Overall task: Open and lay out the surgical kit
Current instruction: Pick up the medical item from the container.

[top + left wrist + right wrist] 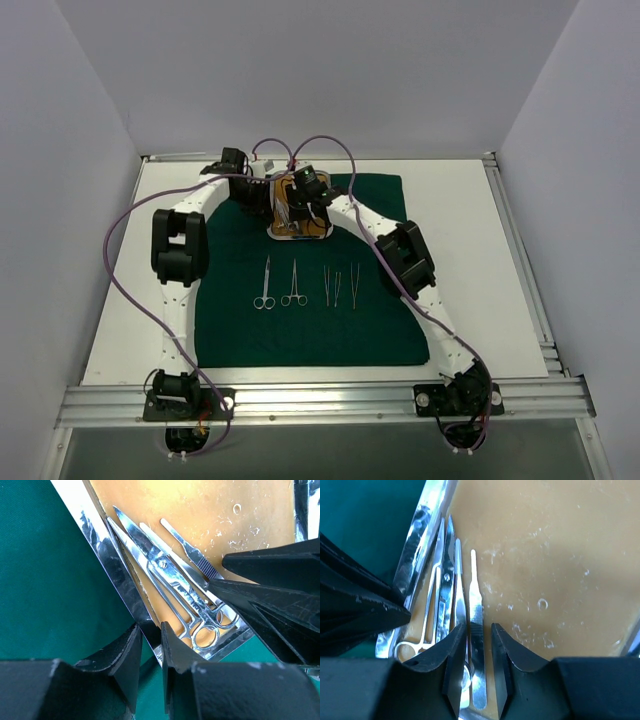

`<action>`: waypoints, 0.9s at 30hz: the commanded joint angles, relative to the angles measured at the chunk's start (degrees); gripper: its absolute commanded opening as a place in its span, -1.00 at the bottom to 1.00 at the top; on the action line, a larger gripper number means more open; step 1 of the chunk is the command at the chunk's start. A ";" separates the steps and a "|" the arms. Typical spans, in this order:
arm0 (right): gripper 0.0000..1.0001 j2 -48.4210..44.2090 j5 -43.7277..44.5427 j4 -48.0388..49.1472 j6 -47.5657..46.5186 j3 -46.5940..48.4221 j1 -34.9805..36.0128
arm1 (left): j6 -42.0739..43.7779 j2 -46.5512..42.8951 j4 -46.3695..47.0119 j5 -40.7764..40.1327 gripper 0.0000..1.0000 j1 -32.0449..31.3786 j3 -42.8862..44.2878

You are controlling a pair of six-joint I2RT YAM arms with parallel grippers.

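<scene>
**Both grippers at the tray**

We see the left gripper [150, 652] nearly closed, pinching the tray [107, 555] rim. The right gripper [479, 650] is slightly parted astride a flat handle [476, 605], not gripping it. The tray sits at 12 o'clock on the cloth [300, 335], with scissors [265, 287] and tweezers [333, 286] at centre.

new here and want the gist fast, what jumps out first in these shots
A rounded-corner steel tray with an orange-brown floor sits at the far end of a dark green cloth. The left pincer clamps the tray's wall, while the right pincer stands open astride a flat silver handle inside. Midway down the cloth, five silver instruments lie in a neat row.
</scene>
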 commanded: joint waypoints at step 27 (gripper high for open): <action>-0.83 4.92 -9.94 0.76 3.33 2.23 -2.59 | 1.88 1.88 0.67 -1.16 -0.49 -0.72 1.78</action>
